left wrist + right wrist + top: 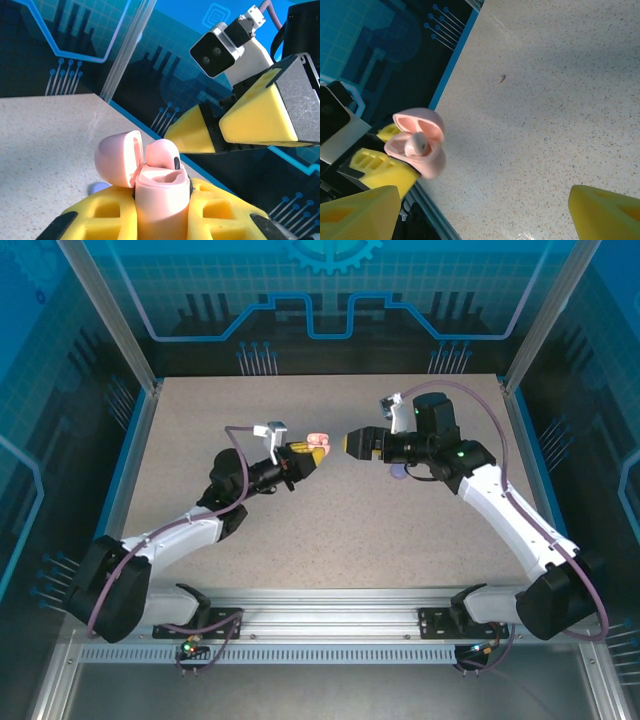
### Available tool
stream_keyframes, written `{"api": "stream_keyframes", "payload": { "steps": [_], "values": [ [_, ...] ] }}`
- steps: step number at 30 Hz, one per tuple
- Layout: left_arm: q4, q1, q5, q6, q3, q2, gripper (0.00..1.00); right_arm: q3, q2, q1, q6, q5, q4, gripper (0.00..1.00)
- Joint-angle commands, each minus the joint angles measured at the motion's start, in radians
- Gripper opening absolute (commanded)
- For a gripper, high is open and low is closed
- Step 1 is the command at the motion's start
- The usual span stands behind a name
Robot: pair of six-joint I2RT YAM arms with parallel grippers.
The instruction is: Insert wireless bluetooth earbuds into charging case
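The left gripper (300,455) is clamped shut on the small rounded pale-pink plastic charging case (161,197), pinching its lower body between the yellow ribbed fingers (100,215) and holding it up off the speckled beige table (400,540). The grip sits low on the case, I'd guess so that the mouth is left free. The domed pink lid (116,157) is swung back on its hinge, away from the other arm, which leaves the opening facing that arm. One pale pinkish-white stemmed earbud (161,151) sits in the case with its rounded head poking above the rim; it may need a further press to seat. The socket beside it looks empty. Just beyond the case's open mouth, close but not touching, hangs the right gripper (352,443), its yellow wedge-shaped fingers (260,117) spread wide with nothing between them. To me that reads as a hand that has nothing to carry and will have to fetch the next bud. Farther out from the case, on the table beneath the right arm, lies a small purple object (398,472), too hidden for me to say whether it is a bud or a case.
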State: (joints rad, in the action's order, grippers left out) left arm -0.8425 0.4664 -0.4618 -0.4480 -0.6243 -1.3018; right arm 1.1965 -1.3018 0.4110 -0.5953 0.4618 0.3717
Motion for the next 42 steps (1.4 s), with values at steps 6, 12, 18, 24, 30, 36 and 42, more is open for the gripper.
{"api": "stream_keyframes", "payload": {
  "steps": [6, 12, 18, 24, 30, 36, 42],
  "values": [
    [-0.034, 0.044, -0.057, -0.029, 0.021, -0.051, 0.0, -0.078, 0.012, -0.018, -0.109, 0.069, -0.119, 0.88],
    [-0.035, 0.048, -0.072, -0.046, 0.018, -0.079, 0.0, -0.142, 0.015, -0.017, -0.181, 0.076, -0.19, 0.93],
    [-0.008, 0.052, -0.061, -0.061, 0.002, -0.094, 0.0, -0.186, 0.033, -0.016, -0.192, 0.084, -0.218, 0.95],
    [0.052, 0.052, -0.035, -0.14, -0.06, -0.131, 0.0, -0.239, 0.033, -0.005, -0.251, 0.099, -0.315, 0.95],
    [0.105, 0.043, 0.132, -0.004, -0.044, -0.084, 0.0, -0.242, 0.063, -0.003, -0.23, 0.074, -0.274, 0.95],
    [0.063, -0.086, 0.393, 0.067, 0.021, -0.059, 0.0, -0.282, 0.105, -0.002, -0.238, 0.063, -0.275, 0.95],
    [0.103, -0.259, 0.472, 0.064, -0.008, -0.141, 0.0, -0.307, 0.131, 0.011, -0.241, 0.048, -0.271, 0.95]
  ]
}}
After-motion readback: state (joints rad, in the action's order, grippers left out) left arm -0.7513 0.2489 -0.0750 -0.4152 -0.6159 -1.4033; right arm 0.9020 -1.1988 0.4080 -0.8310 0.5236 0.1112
